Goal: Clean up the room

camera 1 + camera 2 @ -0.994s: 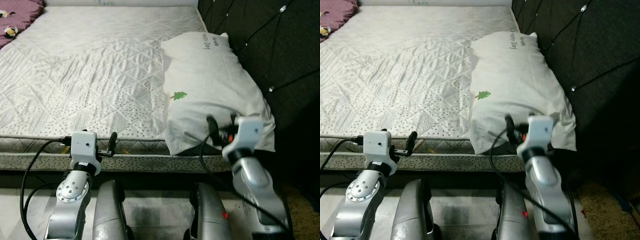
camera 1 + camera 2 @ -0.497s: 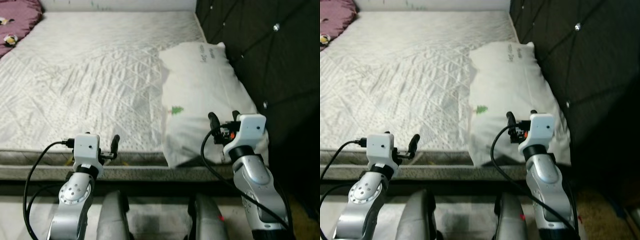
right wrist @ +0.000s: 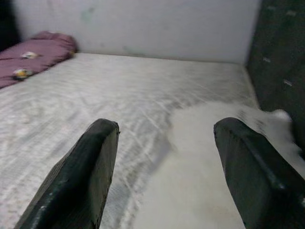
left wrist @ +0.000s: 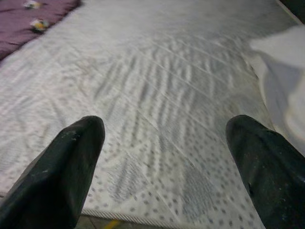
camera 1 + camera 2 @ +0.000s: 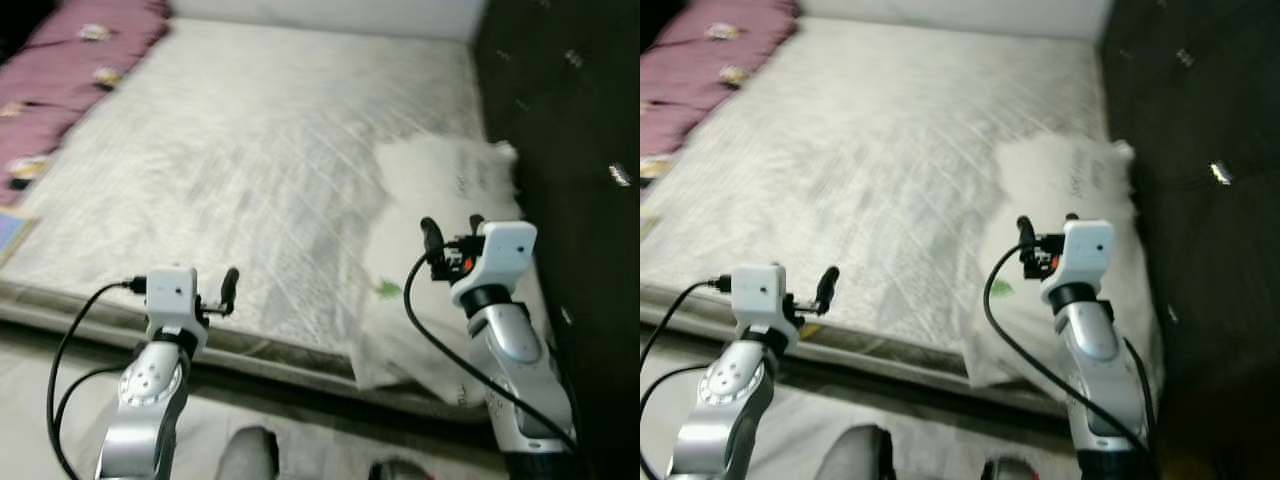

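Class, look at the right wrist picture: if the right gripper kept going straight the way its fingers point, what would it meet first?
Probably the wall at the far end of the bed; the white pillow lies just ahead and below the open right gripper on the mattress. Depth is unclear, but it would likely pass above the pillow.

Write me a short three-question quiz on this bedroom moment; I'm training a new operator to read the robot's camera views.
1. True or false: the white pillow lies on the mattress beside the dark tufted headboard.
2. What is the right gripper holding? A) the pillow B) nothing, fingers apart C) the purple blanket
3. Fill in: the purple blanket lies along the mattress edge on the robot's ____ side.

Key:
1. True.
2. B. The left gripper is open and empty too.
3. Left.
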Tool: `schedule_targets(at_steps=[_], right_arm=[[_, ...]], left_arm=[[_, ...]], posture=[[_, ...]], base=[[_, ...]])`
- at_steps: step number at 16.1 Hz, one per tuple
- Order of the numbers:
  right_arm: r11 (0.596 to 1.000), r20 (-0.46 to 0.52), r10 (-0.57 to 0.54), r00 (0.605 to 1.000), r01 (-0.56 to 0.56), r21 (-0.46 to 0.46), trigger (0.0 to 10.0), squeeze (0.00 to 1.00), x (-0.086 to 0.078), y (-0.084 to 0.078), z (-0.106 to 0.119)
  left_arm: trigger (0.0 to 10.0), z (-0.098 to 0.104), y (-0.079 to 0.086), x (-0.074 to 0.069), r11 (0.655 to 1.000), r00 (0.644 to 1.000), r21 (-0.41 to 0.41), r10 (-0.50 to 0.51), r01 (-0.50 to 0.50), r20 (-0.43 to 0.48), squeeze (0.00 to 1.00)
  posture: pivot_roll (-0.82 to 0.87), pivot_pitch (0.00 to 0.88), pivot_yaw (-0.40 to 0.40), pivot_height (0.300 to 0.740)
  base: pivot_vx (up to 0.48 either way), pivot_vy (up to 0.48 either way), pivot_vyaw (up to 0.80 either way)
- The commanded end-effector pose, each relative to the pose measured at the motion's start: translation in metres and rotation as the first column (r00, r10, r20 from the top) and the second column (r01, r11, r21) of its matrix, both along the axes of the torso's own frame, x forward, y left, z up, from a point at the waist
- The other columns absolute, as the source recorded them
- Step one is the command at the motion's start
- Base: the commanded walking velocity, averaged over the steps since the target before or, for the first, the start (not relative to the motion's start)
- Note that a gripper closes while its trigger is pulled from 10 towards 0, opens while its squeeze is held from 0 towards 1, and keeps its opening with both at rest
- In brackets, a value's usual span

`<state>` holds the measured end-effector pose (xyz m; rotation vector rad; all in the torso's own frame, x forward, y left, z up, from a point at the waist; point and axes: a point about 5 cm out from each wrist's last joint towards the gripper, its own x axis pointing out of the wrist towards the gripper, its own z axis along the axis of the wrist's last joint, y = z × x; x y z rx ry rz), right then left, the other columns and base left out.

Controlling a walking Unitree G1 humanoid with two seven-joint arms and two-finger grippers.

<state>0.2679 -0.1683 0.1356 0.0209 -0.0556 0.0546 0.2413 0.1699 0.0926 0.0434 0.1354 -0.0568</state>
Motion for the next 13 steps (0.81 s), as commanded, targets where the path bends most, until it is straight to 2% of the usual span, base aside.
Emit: schedule_targets(at_steps=[1,4,8,13], right_arm=[[1.000,-0.019,-0.013,1.000,0.013,0.000,10.0,0.00,0.001,-0.002,-0.004],[0.999,-0.024,-0.028,0.999,0.028,-0.026,10.0,0.00,0.003,-0.005,-0.004],[0.995,-0.074,-0.096,0.993,0.093,-0.041,10.0,0.00,0.009,-0.012,-0.012],[0.993,-0.067,-0.097,0.993,0.093,-0.067,10.0,0.00,0.011,-0.014,-0.011]], left_arm=[[10.0,0.003,0.003,0.001,1.000,1.000,0.021,0.011,-0.012,0.022,0.00],[10.0,0.002,0.004,0.005,0.999,0.999,0.025,0.046,-0.046,0.004,0.00],[10.0,0.003,0.002,0.008,0.999,0.999,0.033,0.030,-0.031,0.023,0.00],[10.0,0.001,-0.003,0.010,0.999,1.000,0.033,0.003,-0.004,0.021,0.00]], posture=[[0.01,0.000,0.013,0.740],[0.02,0.000,0.005,0.740],[0.02,0.000,0.001,0.740],[0.01,0.000,0.000,0.740]], base=[[0.000,0.000,0.00],[0.000,0.000,0.00],[0.000,0.000,0.00],[0.000,0.000,0.00]])
